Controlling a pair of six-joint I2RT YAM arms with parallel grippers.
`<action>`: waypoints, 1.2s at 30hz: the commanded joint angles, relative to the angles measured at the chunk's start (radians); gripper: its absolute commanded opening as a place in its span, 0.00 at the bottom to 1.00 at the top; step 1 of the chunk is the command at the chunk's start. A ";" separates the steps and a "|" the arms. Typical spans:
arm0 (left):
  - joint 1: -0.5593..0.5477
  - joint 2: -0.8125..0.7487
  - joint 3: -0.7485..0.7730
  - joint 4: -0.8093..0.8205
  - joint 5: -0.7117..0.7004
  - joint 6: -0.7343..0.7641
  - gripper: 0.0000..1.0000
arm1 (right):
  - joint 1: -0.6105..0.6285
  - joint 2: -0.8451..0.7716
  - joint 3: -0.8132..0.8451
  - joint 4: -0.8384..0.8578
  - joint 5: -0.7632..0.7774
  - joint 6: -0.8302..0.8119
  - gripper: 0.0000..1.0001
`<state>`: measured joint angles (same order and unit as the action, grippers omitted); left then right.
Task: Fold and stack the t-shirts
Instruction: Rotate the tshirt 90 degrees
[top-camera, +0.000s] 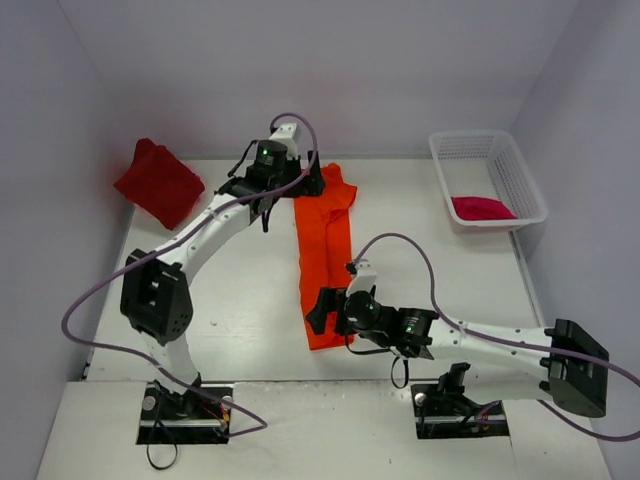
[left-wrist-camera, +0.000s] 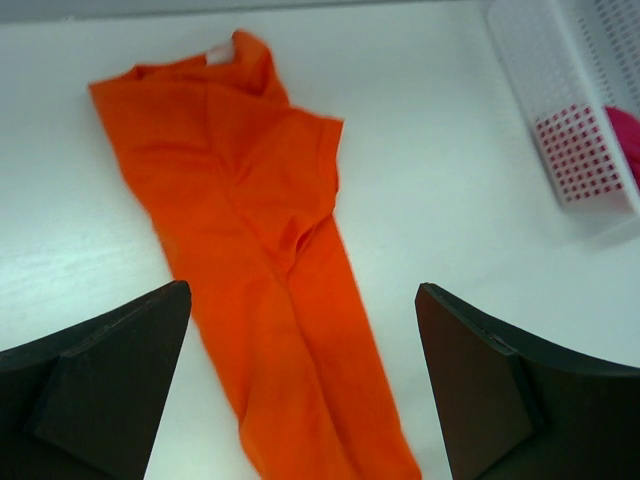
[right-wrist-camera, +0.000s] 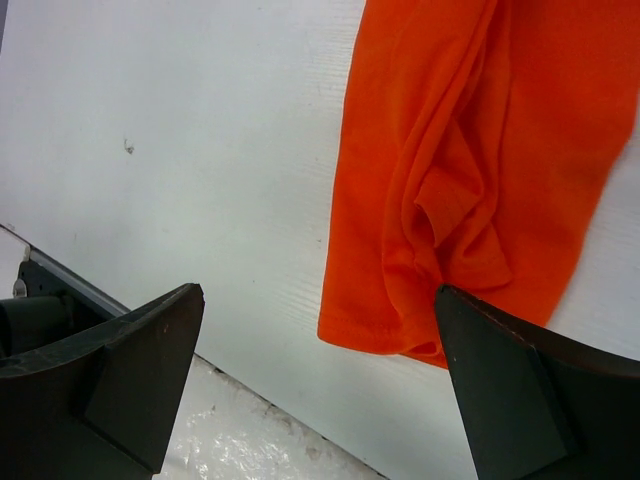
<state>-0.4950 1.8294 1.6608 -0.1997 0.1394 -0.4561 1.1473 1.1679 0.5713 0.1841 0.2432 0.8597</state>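
The bright orange t-shirt (top-camera: 325, 260) lies on the white table as a long narrow strip, collar end far, hem end near. My left gripper (top-camera: 304, 185) hovers open over its far end; in the left wrist view the orange t-shirt (left-wrist-camera: 260, 250) runs between the spread fingers of the left gripper (left-wrist-camera: 303, 385). My right gripper (top-camera: 321, 311) is open at the near hem. In the right wrist view the orange t-shirt (right-wrist-camera: 470, 180) has its hem corner beside one fingertip of the right gripper (right-wrist-camera: 320, 385). A dark red t-shirt (top-camera: 158, 182) lies folded into a square at the back left. A crimson-pink t-shirt (top-camera: 482, 208) sits in the basket.
The white mesh basket (top-camera: 500, 150) stands at the back right, and its wall (left-wrist-camera: 570, 110) shows in the left wrist view. Walls close in the table on three sides. The table's near edge (right-wrist-camera: 150, 320) runs just under my right gripper.
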 joint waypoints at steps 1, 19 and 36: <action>-0.023 -0.159 -0.119 -0.004 -0.086 -0.010 0.90 | 0.009 -0.079 0.036 -0.084 0.082 0.004 0.96; -0.054 -0.591 -0.614 -0.018 -0.164 -0.177 0.90 | 0.006 -0.099 0.024 -0.247 0.195 0.085 0.96; -0.112 -0.667 -0.871 0.057 -0.172 -0.349 0.90 | -0.190 -0.033 0.021 -0.204 0.099 -0.004 0.93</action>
<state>-0.5800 1.2026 0.7990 -0.2207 -0.0174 -0.7528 0.9783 1.1450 0.5751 -0.0650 0.3492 0.8814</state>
